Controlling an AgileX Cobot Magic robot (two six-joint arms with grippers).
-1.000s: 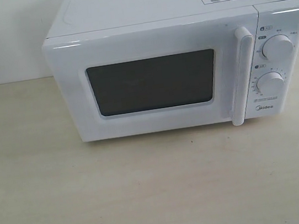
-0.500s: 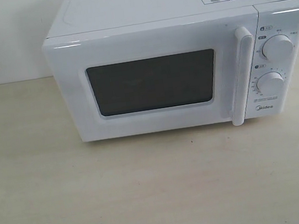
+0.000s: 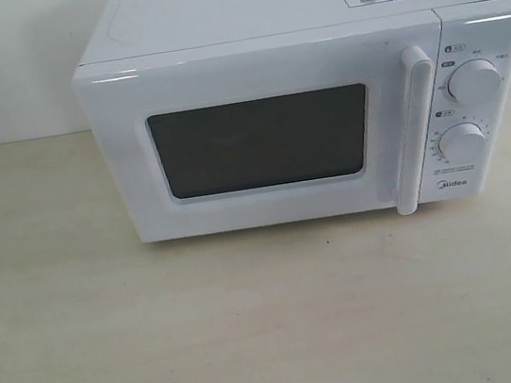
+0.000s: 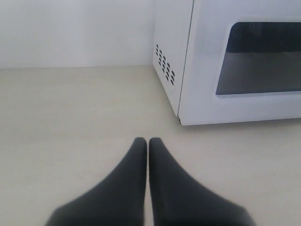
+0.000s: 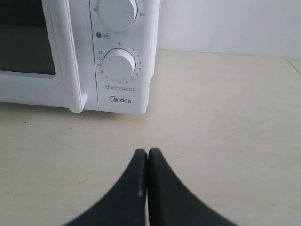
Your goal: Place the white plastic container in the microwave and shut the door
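Note:
The white Midea microwave stands at the back of the table with its door shut; the dark window and the vertical bar handle face me. The white plastic container is out of view. My left gripper is shut with nothing in it, low over the table off the microwave's left front corner. In front of the dial panel, my right gripper is shut and empty, over bare tabletop. Neither gripper appears in the exterior view.
The light wooden table stretches in front of the microwave. A white wall rises behind. Vent holes mark the microwave's left side. Two round dials sit right of the handle.

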